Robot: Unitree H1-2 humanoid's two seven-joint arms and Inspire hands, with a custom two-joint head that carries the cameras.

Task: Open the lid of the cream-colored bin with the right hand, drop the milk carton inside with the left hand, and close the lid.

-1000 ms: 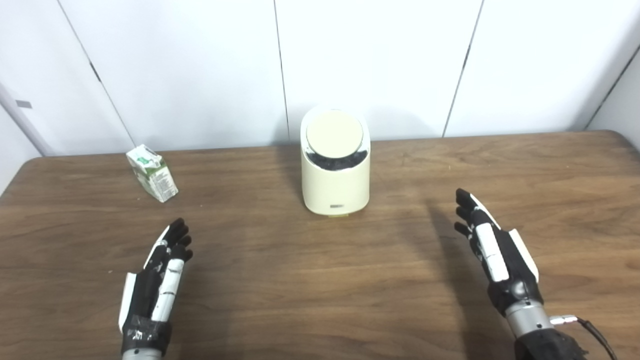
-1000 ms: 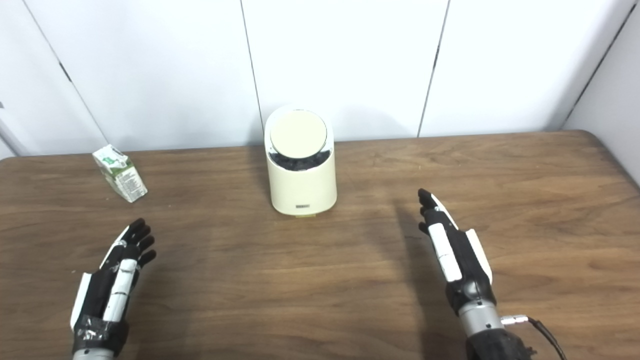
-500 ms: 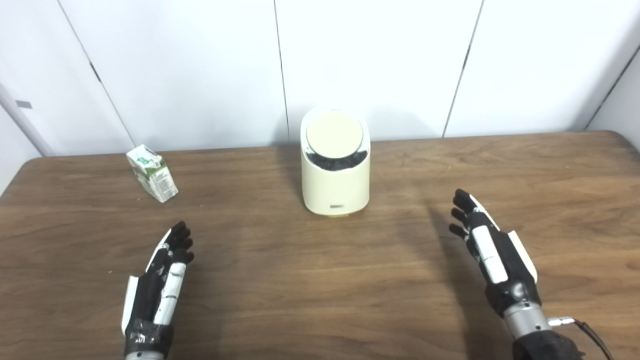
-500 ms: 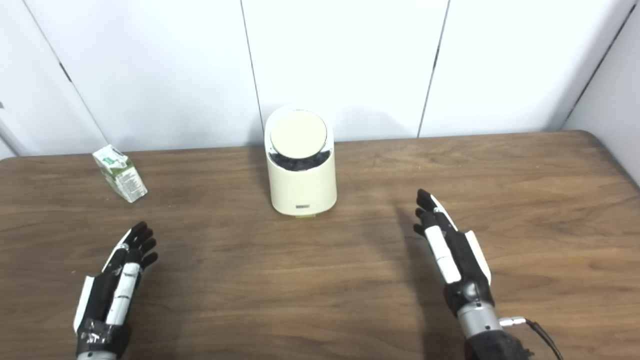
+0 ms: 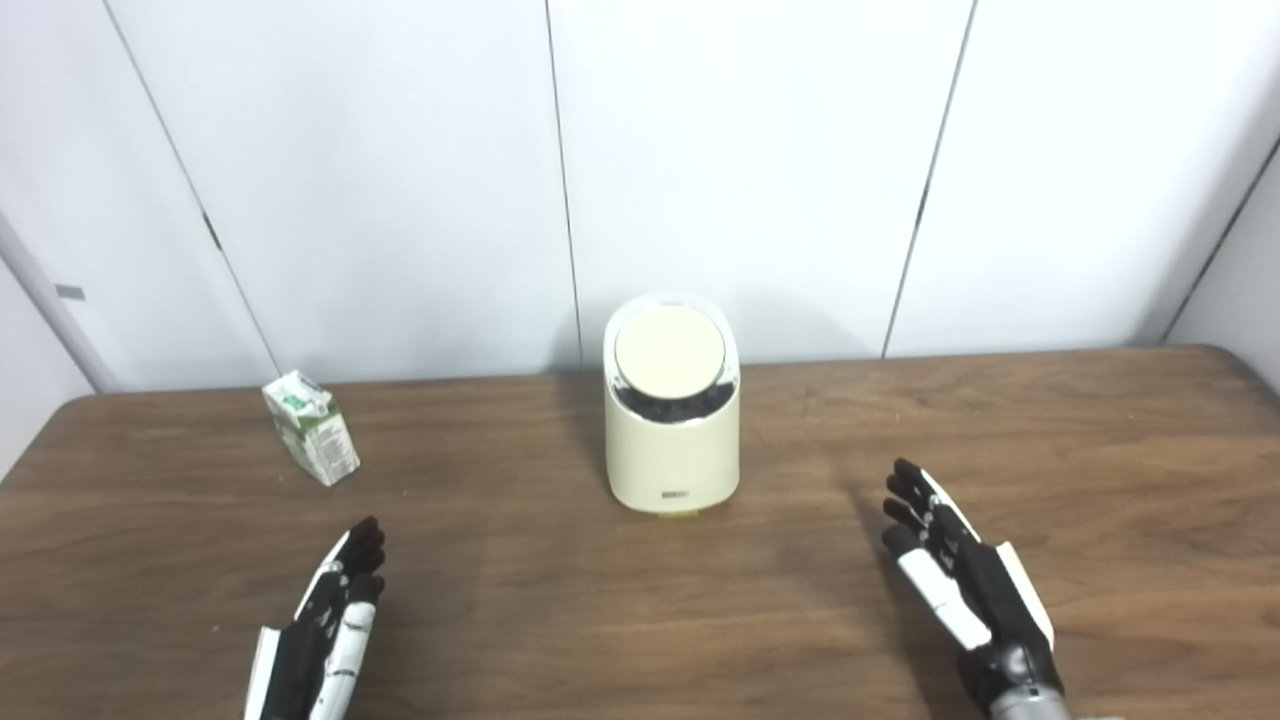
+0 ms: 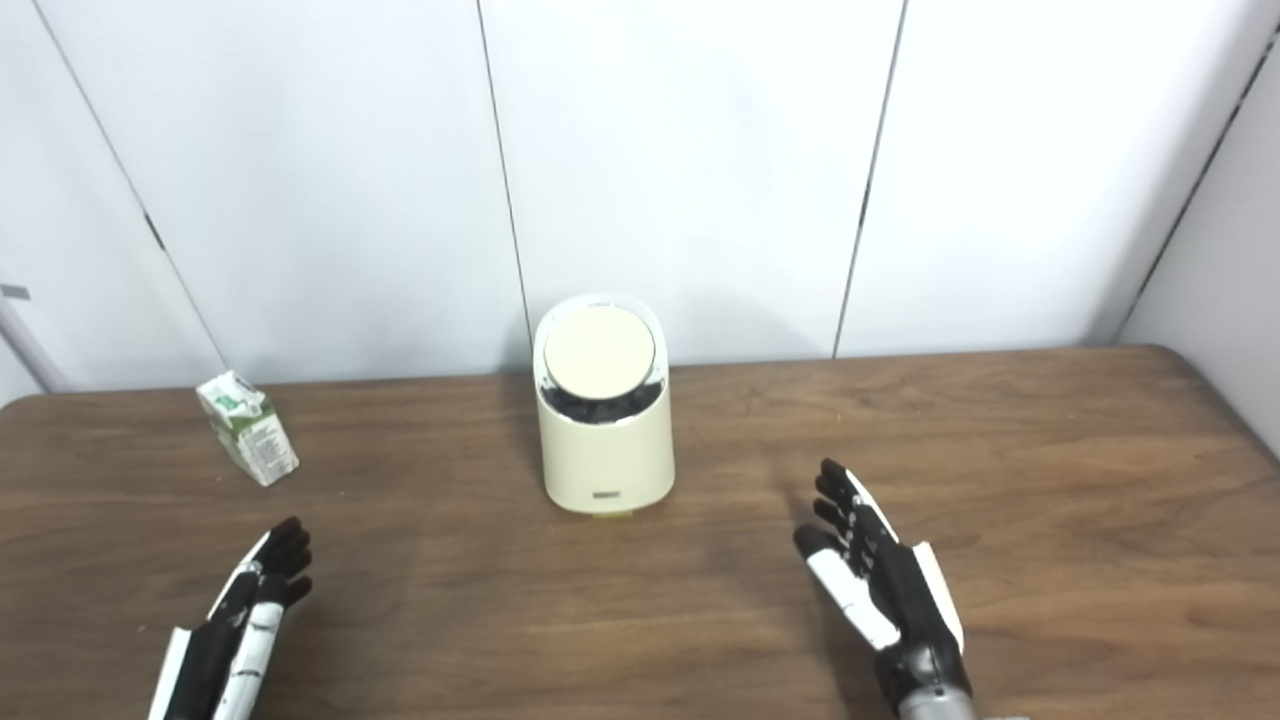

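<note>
Missing below the frame: left hand point(image 5: 320, 640) wrist.

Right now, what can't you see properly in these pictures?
- Inside of the cream bin: both views, the lid covers it.
- Print on the milk carton: too small and blurry in both views.
- Left hand wrist: cut off by the bottom edge.
- Right hand wrist: cut off by the bottom edge.

Left hand point(image 5: 322, 640) cut by bottom edge; right hand point(image 5: 960, 590) wrist cropped; milk carton point(image 5: 311, 441) print illegible.
</note>
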